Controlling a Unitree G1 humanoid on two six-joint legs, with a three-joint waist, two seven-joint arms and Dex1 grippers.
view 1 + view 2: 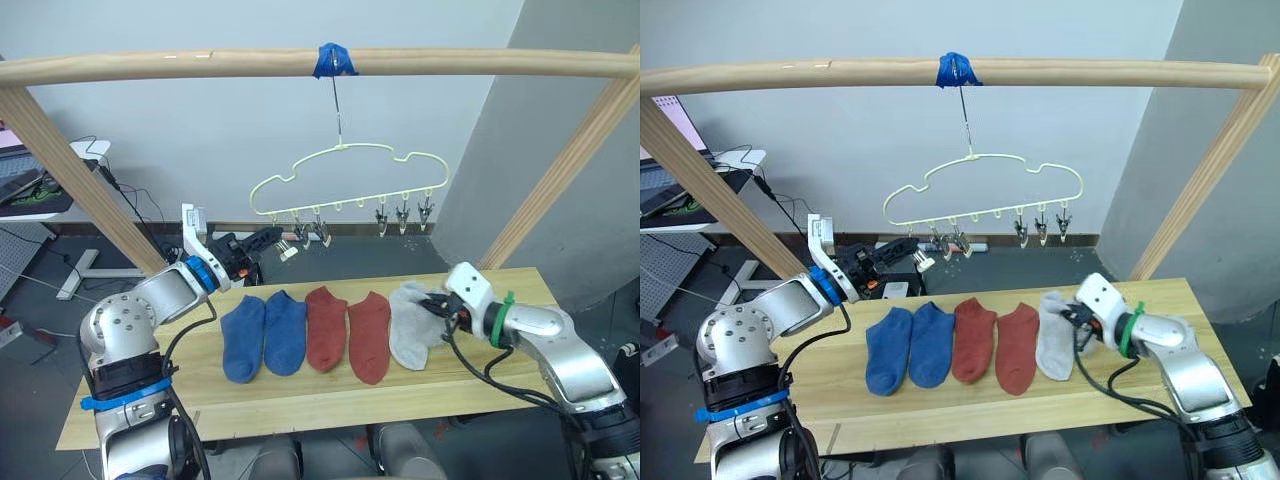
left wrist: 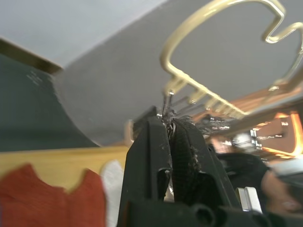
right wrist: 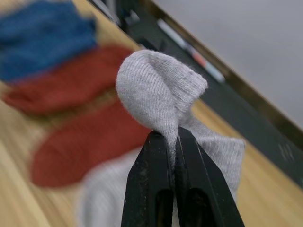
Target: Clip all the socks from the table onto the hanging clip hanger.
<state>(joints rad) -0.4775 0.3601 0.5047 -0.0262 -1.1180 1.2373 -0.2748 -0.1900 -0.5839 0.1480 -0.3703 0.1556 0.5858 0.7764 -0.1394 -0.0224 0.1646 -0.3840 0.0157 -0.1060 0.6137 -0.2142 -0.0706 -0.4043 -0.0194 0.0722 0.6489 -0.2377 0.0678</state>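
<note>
A light grey sock (image 3: 158, 92) bunches into a soft fold, pinched by the right hand (image 3: 173, 137); left hand (image 2: 169, 126) grips a hanger clip (image 2: 167, 108), its shape blurred.

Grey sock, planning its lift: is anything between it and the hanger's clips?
Nothing visible. The right gripper pinches the grey sock; open air lies up to the clip hanger, where the left gripper holds a clip.

A lab: test pole frame (image 1: 300, 63), floor cables (image 1: 130, 205), desk (image 1: 40, 195)

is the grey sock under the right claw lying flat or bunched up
Bunched up: the right claw pinches the light grey fabric ankle sock into a raised fold above the light wooden plank table.
</note>
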